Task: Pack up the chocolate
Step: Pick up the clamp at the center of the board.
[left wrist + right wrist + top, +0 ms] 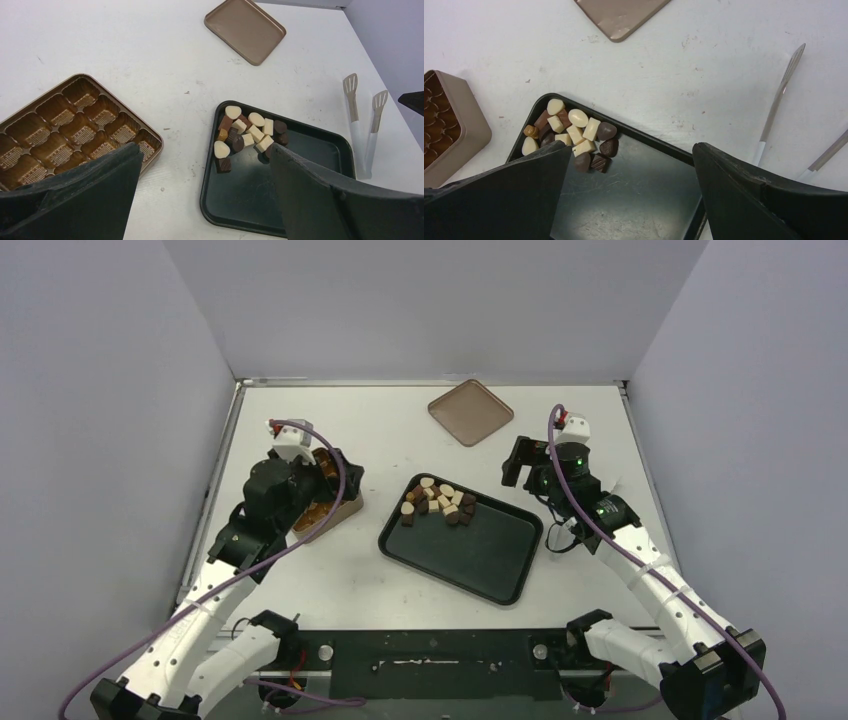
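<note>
Both jaws stand wide open and hold nothing. Left jaws hang above the gold-brown tin [75, 130], which sits just to the left of the black tray [500, 565]. Right jaws hang over the worktop [400, 430] near the far right edge of that tray.

All the chocolate [438, 502] lies in a tight heap in the tray's far left corner, the corner closest to the tin. Dark and cream-white pieces touch one another there. The cells of the tin that I can see are all empty, so I judge that the packing is not yet begun. A flat brown lid [470, 411] lies beyond the tray, well apart from it, and slotted tongs [351, 95] lie on the worktop to the right of the tray.

The main risk, I think, comes from the crowding. Jaws closing on one piece may catch two, or push the neighbours away over the smooth tray floor. A small rounded piece can also turn or slip out. The cells look narrow, so a piece released slightly off centre could rest on a divider. If both arms reach to that corner together, they may hit each other.
</note>
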